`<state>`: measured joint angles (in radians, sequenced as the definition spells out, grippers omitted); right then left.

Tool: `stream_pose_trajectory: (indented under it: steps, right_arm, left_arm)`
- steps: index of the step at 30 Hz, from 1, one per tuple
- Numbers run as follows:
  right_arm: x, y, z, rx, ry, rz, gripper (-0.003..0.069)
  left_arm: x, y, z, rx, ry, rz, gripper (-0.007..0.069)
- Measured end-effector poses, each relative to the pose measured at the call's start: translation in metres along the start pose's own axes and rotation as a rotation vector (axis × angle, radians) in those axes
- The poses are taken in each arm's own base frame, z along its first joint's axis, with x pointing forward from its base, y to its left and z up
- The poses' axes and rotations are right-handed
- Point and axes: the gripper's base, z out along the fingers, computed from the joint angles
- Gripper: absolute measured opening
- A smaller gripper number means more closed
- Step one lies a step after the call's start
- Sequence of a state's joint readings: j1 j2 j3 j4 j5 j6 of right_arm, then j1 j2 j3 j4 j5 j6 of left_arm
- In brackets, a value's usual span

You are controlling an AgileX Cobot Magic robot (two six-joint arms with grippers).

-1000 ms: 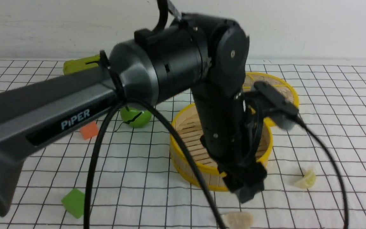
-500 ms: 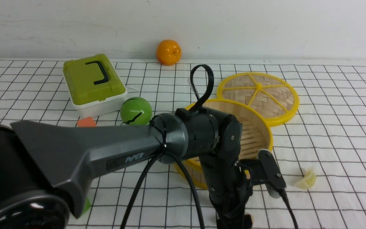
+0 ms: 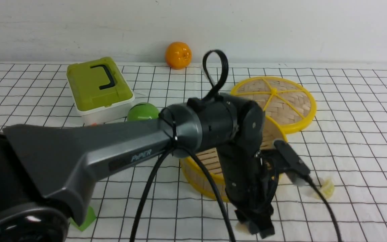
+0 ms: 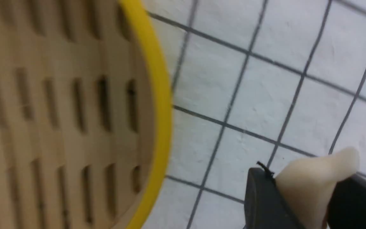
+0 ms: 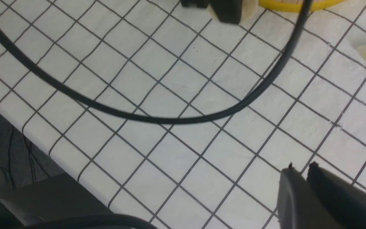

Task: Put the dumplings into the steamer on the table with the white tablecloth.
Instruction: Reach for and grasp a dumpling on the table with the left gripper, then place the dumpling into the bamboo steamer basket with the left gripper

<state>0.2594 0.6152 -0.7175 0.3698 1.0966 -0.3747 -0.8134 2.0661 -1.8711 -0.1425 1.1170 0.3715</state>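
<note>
The left gripper (image 4: 307,197) pinches a pale cream pleated toy dumpling (image 4: 316,171) between its two black fingers, low over the white grid-lined tablecloth (image 4: 265,95). The dumpling has cleared the cloth. One tapered end pokes out beyond the fingers, so the hold looks to sit on only part of the soft body. If so, the piece could squirt out or twist loose as the arm swings.

The round bamboo steamer (image 4: 160,111) stands just beside the gripper, its yellow upper rim and upright wall between the dumpling and the slatted floor. A carry that stays low would likely strike that wall, shoving the basket across the cloth or knocking the dumpling out. Letting go over the rim rather than past it could drop the piece outside.

A second yellowish dumpling (image 3: 327,188) lies on the cloth on the steamer's right side. A black cable (image 5: 170,120) from the left arm hangs close by and could drag it away. A third dumpling is not visible.

The flat woven lid (image 3: 274,101) rests behind the steamer. The right gripper (image 5: 300,173) hovers apart over bare cloth, its fingers pressed together on nothing.
</note>
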Motion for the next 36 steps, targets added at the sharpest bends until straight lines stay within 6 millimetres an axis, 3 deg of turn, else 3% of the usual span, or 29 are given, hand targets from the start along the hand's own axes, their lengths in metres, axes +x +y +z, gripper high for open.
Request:
stream_pose_trajectory:
  steps: [3,6,10,13,16,21,28,33,36]
  right_arm:
    - [-0.003,-0.002,0.002,0.014,-0.013,0.031,0.0062]
    - [-0.007,-0.007,0.007,0.033,-0.012,0.078,0.0064]
    - [-0.013,-0.012,0.015,0.049,-0.013,0.108,0.0070]
    - [-0.018,-0.016,0.021,0.061,-0.018,0.116,0.0072]
    - [-0.021,-0.021,0.027,0.077,-0.011,0.136,0.0072]
    - [-0.025,-0.030,0.039,0.124,0.033,0.185,0.0076]
    - [-0.029,-0.047,0.057,0.213,0.123,0.283,0.0085]
    - [-0.051,-0.066,0.078,0.291,0.169,0.369,0.0137]
    - [-0.063,-0.078,0.095,0.309,0.172,0.418,0.0229]
  left_arm:
    - [-0.009,0.023,-0.039,-0.122,-0.086,-0.176,0.0242]
    - [-0.004,0.054,-0.051,-0.202,-0.135,-0.355,0.0242]
    - [0.016,0.112,-0.026,-0.264,-0.137,-0.596,0.0242]
    - [0.028,0.135,0.006,-0.275,-0.105,-0.687,0.0242]
    - [0.031,0.143,0.027,-0.275,-0.094,-0.722,0.0242]
    - [0.031,0.148,0.041,-0.290,-0.118,-0.749,0.0251]
    - [0.027,0.151,0.042,-0.301,-0.170,-0.770,0.0414]
    - [0.022,0.146,0.012,-0.300,-0.125,-0.765,0.0531]
    - [0.020,0.133,-0.048,-0.310,-0.131,-0.718,0.0521]
